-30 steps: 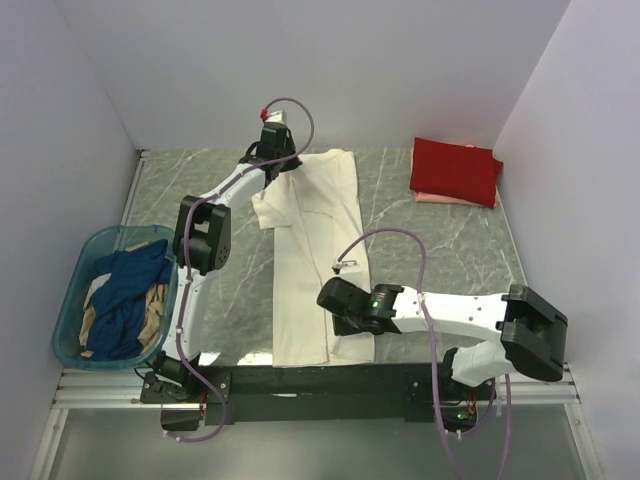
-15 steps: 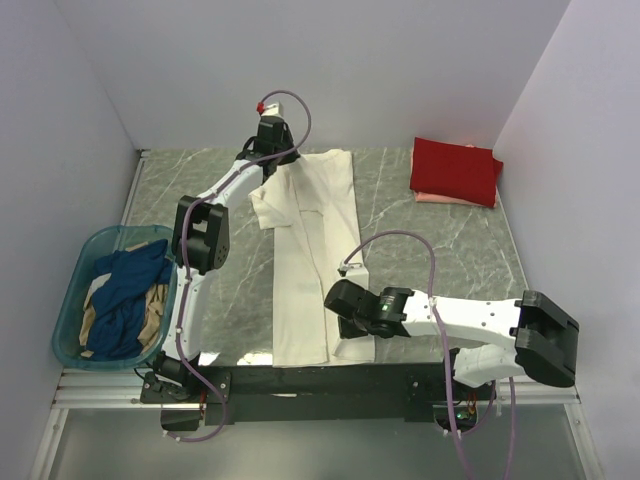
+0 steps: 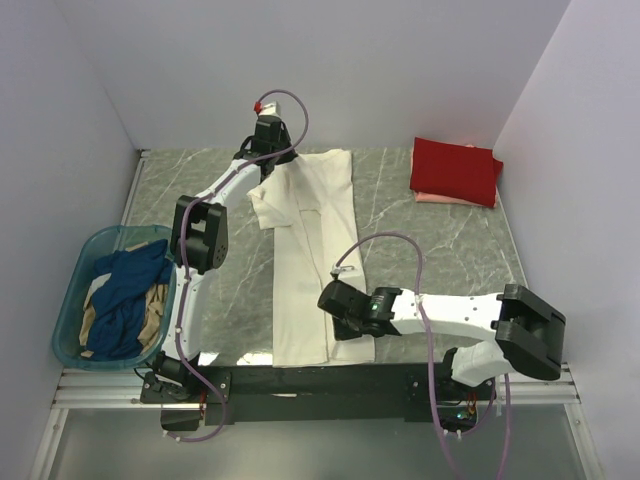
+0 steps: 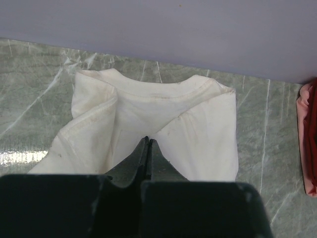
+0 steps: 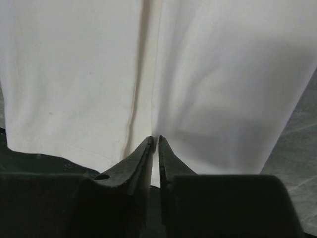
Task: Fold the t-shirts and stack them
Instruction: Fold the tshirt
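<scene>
Right end effector (image 5: pixel 154 140) loosened; one cream t-shirt (image 3: pixel 308 255) flat, one red t-shirt (image 3: pixel 455 170) folded.

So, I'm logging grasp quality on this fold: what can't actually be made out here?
Right wrist view: whether the right gripper pinches the cream-white t-shirt; its own jaws cover the hem.
Top view: the pale pink t-shirt, mostly under the red t-shirt.
Top view: tan cloth in the basket, buried by the dark blue t-shirt; count unclear.
</scene>
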